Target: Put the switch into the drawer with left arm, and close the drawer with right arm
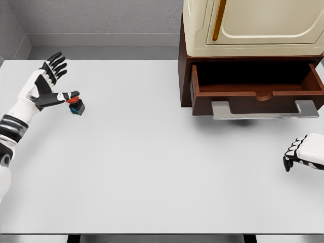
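Note:
The switch (77,105), a small black and blue block with a red button on top, sits on the white table at the far left. My left hand (50,81) is just left of it, fingers spread open, the thumb tip reaching over the red button. The brown drawer (255,93) is pulled out at the upper right, its inside dark and bare, with a grey metal handle (263,110) along its front. My right hand (302,153) rests at the right edge of the table, below the drawer, fingers loosely curled and holding nothing.
A cream cabinet (253,25) with a curved wooden handle (217,20) sits on top of the brown drawer unit. The white table (152,162) stretches between the switch and the drawer. A grey wall runs along the back.

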